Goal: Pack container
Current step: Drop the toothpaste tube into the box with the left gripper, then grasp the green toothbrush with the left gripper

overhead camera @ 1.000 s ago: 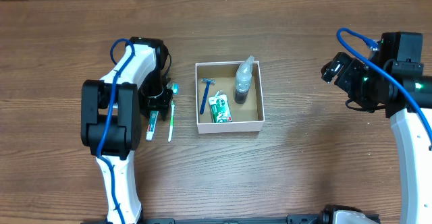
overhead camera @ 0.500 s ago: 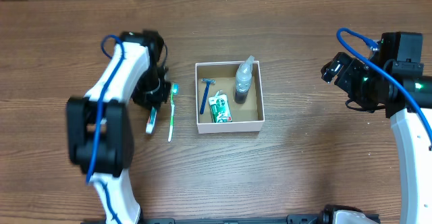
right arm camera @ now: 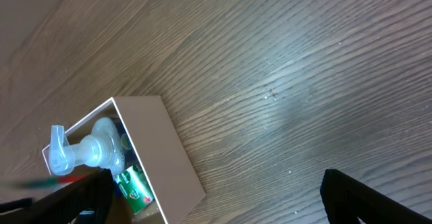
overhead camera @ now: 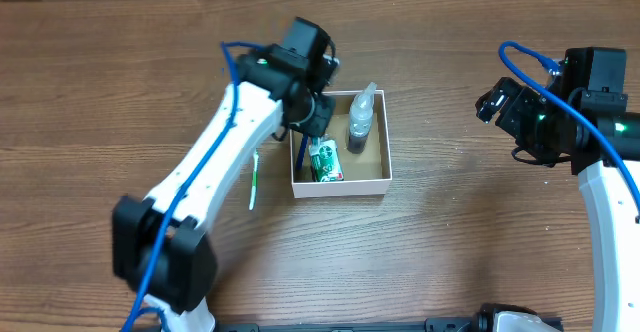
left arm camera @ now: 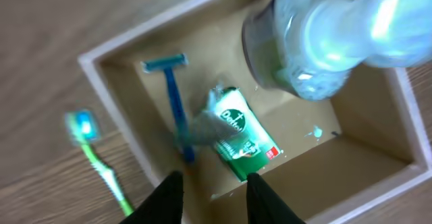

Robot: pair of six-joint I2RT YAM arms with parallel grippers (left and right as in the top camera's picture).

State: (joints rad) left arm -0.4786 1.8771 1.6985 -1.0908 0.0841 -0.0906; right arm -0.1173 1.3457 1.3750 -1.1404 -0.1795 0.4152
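My left end effector (left arm camera: 210,200) hovers over the box (overhead camera: 340,185) — just letting go of a small tube, I judge, though blur hides it. Box below me: light, thin cardboard — grip a wall gently. Right end effector: open and empty.

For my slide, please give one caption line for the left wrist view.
Left end effector hovers over the container holding razor, soap packet and pump bottle.

A brown wooden table (overhead camera: 450,242) carries the white-walled container (overhead camera: 340,185) and a green toothbrush (overhead camera: 254,184) beside it.
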